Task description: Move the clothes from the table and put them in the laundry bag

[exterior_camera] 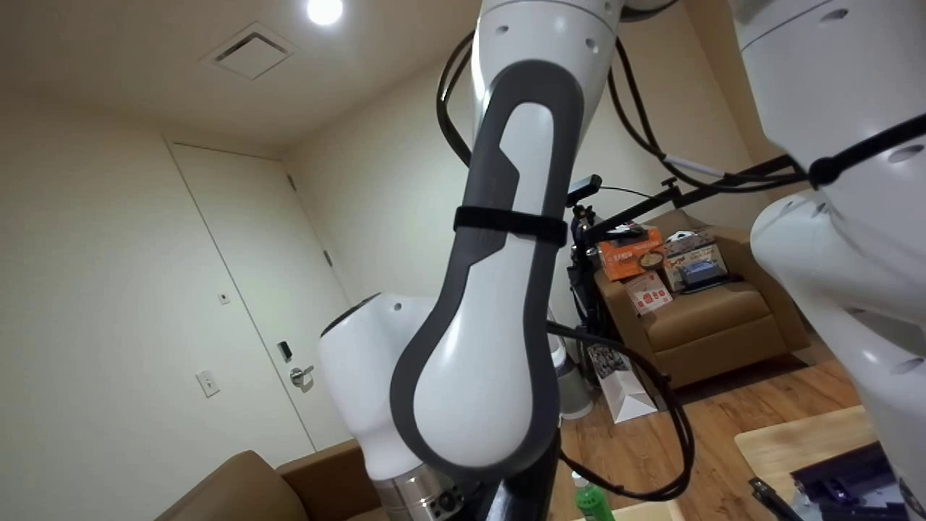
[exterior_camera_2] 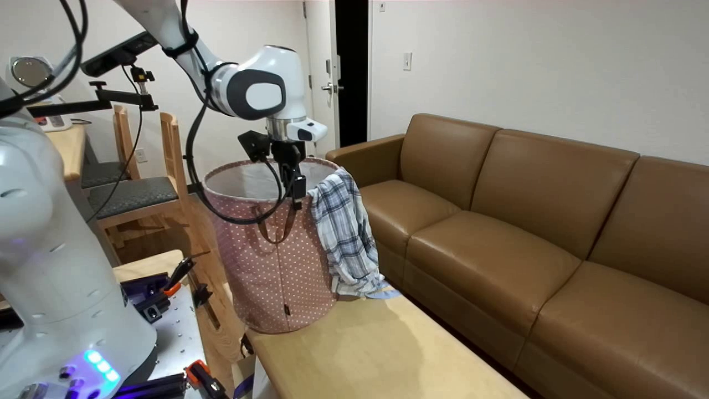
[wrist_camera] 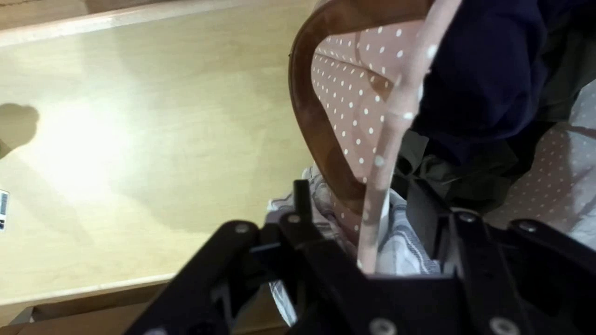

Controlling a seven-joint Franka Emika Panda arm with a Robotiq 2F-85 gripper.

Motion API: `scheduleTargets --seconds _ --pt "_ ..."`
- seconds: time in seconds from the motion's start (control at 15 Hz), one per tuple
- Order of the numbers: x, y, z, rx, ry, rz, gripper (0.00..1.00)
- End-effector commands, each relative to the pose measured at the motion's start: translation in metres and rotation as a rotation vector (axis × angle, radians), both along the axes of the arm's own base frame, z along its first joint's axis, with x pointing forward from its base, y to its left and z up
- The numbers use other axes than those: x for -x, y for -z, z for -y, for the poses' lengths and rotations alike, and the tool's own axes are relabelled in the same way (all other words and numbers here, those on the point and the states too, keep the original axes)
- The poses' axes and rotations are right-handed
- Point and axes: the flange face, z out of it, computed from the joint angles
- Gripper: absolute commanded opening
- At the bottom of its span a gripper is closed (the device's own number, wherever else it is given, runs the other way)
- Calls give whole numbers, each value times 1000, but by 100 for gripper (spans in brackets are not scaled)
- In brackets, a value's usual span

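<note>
We're right at the rim [wrist_camera: 396, 130] of the laundry bag [exterior_camera_2: 271, 277], and the end effector [wrist_camera: 361, 204] is spread astride it: in the wrist view we see 1 finger on the outer side, 1 on the inner side, and that pink edge running between them with a gap on each side. Folds of the plaid shirt [exterior_camera_2: 343, 233] show beside the rim here, inside and out; whether a finger touches the cloth, we can't tell.

And the shirt? We find it slung over the bag's rim, blue, white and dark checks, a long stretch of it hanging down the outside to the table [exterior_camera_2: 399, 354]. At its foot a pale blue piece of cloth [exterior_camera_2: 385, 292] lies on the wood; we can't say if that's part of the same shirt.

The bag itself, pink with white dots, stands upright at the end of the table, a brown handle [wrist_camera: 321, 130] looping from its side. We peek inside: navy clothing [wrist_camera: 484, 70] heaped there, with dark grey-green cloth [wrist_camera: 479, 174] just beside it.

Around us now, a long brown couch [exterior_camera_2: 498, 249] runs alongside the table, and 2 wooden chairs [exterior_camera_2: 135, 195] stand well behind the bag in an exterior view. We glance to the white arm [exterior_camera: 474, 376], big in an exterior view, a green bottle [exterior_camera: 595, 503] low beside it and an armchair [exterior_camera: 716, 315] farther back with boxes [exterior_camera: 626, 257] on it.
</note>
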Motion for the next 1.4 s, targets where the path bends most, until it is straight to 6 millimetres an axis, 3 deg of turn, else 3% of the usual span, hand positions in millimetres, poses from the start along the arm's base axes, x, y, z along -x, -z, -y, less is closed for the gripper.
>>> scheduleTargets --seconds 0.0,0.07,0.2,0.4,0.53,0.87,1.07,1.13,1.2,1.33 --pt "-3 1 -1 -22 -39 4 76" --pt "-4 2 -2 -37 -30 -1 73" --pt "-2 -3 -4 -90 -39 -2 80" --pt "11 -33 -11 -142 -74 35 98" --pt "15 -56 -8 -167 -63 74 100" --pt "22 -101 34 -210 72 109 100" --pt "22 -103 67 -344 202 61 100" --pt "21 -99 68 -383 130 39 100" --pt "18 -104 63 -312 162 68 100" --pt "19 -101 73 -350 153 50 100"
